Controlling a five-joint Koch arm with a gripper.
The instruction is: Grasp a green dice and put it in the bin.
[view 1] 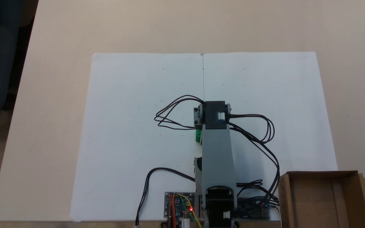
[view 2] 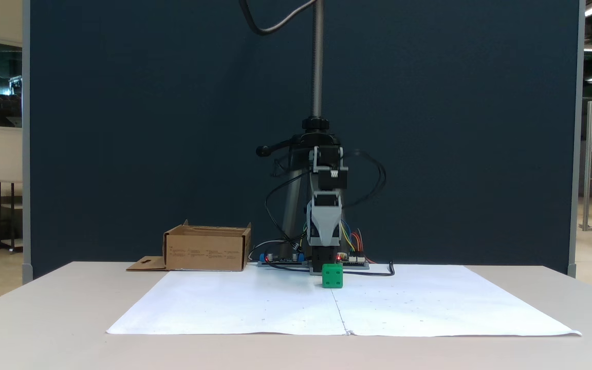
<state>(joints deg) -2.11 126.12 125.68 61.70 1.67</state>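
The green dice (view 2: 332,276) rests on the white paper just in front of the arm's base. From above, only a sliver of the green dice (view 1: 198,135) peeks out at the left edge of the folded grey arm (view 1: 217,152). My gripper (view 2: 324,244) hangs pointing down, a little above and behind the dice, not touching it. Its jaws overlap from the front, so their state is unclear. The bin (view 1: 322,199), a shallow brown cardboard box, sits at the bottom right beside the base, with nothing seen inside. From the front the bin (view 2: 207,249) stands left of the arm.
Two white paper sheets (view 1: 138,110) cover the middle of the beige table (view 1: 49,95). Black cables (view 1: 173,117) loop out on both sides of the arm. Circuit boards (view 1: 179,205) lie at the base. A camera stand pole (view 2: 317,61) rises behind the arm.
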